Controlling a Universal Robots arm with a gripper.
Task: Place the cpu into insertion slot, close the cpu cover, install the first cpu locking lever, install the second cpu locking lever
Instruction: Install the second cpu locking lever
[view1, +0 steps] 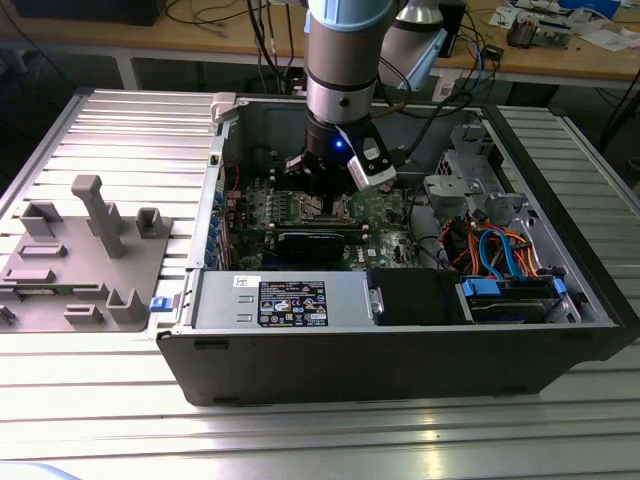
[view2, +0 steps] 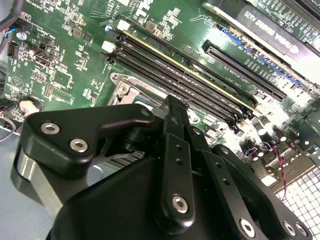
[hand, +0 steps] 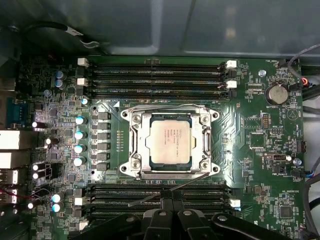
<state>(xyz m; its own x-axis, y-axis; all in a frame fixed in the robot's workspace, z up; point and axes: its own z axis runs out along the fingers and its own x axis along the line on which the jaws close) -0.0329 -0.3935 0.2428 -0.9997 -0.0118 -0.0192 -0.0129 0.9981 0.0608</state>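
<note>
In the first wrist view the cpu (hand: 169, 142), a silvery square chip, lies flat in the insertion slot (hand: 131, 169) on the green motherboard. The cpu cover (hand: 141, 121) is down around it as a metal frame. One thin wire locking lever (hand: 192, 181) slants up off the slot's edge toward my gripper (hand: 167, 195). Another lever (hand: 165, 107) lies along the opposite edge. The black fingers (view2: 172, 150) are pressed together, tips right by the slanting lever. In the exterior view the gripper (view1: 330, 203) hangs inside the open computer case, just above the board.
Long memory slots (hand: 155, 75) flank the socket on both sides. A black graphics card (view1: 318, 243), a power supply (view1: 290, 300), drive cages and cable bundles (view1: 500, 250) fill the case. A grey fixture (view1: 85, 250) stands on the table at the exterior view's left.
</note>
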